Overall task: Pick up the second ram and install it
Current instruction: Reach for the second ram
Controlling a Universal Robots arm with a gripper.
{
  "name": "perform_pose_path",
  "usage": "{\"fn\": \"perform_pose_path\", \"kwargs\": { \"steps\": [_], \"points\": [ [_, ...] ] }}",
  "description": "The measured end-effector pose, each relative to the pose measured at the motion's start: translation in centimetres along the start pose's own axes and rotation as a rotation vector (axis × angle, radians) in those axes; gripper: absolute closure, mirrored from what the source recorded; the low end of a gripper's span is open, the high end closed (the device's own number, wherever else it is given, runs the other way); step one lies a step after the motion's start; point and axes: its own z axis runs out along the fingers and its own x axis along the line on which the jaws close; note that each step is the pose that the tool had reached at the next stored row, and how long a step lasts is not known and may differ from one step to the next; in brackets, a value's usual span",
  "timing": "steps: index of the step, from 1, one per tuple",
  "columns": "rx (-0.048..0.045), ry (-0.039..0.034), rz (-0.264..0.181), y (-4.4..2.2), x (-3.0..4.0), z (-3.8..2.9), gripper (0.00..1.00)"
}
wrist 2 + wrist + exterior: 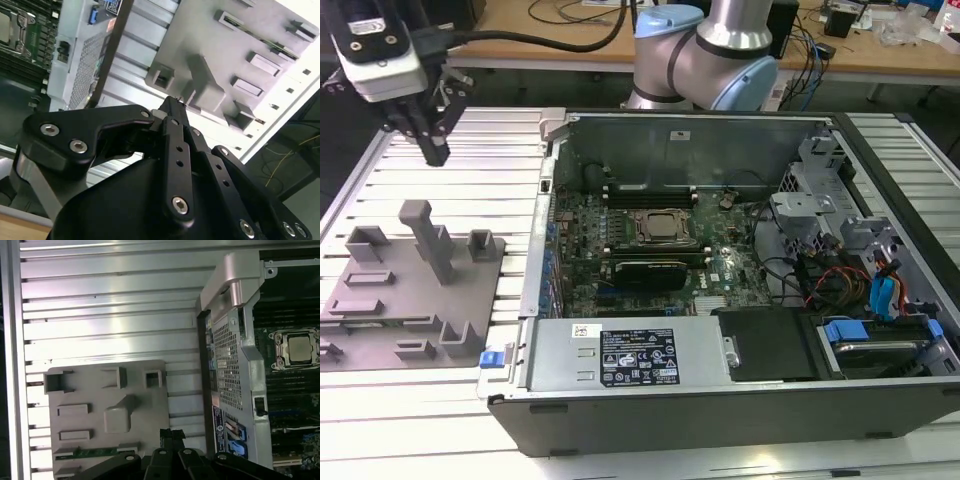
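Note:
The second ram [95, 452] is a thin green stick lying in a slot near one edge of the grey holder block [100, 390]; in the second wrist view the ram [278, 46] shows as a green sliver. In the exterior view my gripper [434, 150] hangs above the holder block [410, 290] at the exterior view's left, well clear of it. Its fingers are shut together with nothing between them, as the gripper [173, 101] in the second wrist view and the gripper [172, 433] in the first wrist view also show.
An open computer case [720, 400] lies at the exterior view's right, with the motherboard, the square CPU socket [660, 228] and black memory slots [650, 190] inside. A grey post [428, 240] stands up from the holder block. The ribbed metal table [110, 305] lies around both.

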Motion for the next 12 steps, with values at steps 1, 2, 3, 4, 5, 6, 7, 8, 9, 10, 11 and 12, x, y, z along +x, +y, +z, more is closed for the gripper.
{"fn": "perform_pose_path", "kwargs": {
  "steps": [1, 2, 3, 4, 5, 6, 7, 8, 9, 10, 11, 12],
  "points": [
    [0.0001, 0.0001, 0.0, -0.04, 0.52, -0.02, 0.89],
    [0.0, 0.0, 0.0, -0.08, 1.05, -0.02, 0.89],
    [-0.0001, -0.0001, 0.0, -0.13, 1.7, -0.03, 0.89],
    [0.0, 0.0, 0.0, -0.17, 2.33, -0.05, 0.89],
    [0.0, 0.0, 0.0, -0.26, 3.53, -0.08, 0.89],
    [0.0, -0.0001, 0.0, -0.33, 4.51, -0.09, 0.89],
    [0.0, 0.0, 0.0, -0.37, 4.94, -0.1, 0.89],
    [0.0, 0.0, 0.0, -0.44, 5.87, -0.12, 0.89],
    [0.0, 0.0, 0.0, -0.48, 6.52, -0.13, 0.89],
    [0.0001, 0.0, 0.0, -0.54, 7.08, -0.13, 0.89],
    [0.0, -0.0002, 0.0, -0.68, 7.48, -0.12, 0.89],
    [0.0, 0.0, 0.0, -0.8, 7.77, -0.12, 0.89]
  ]
}}
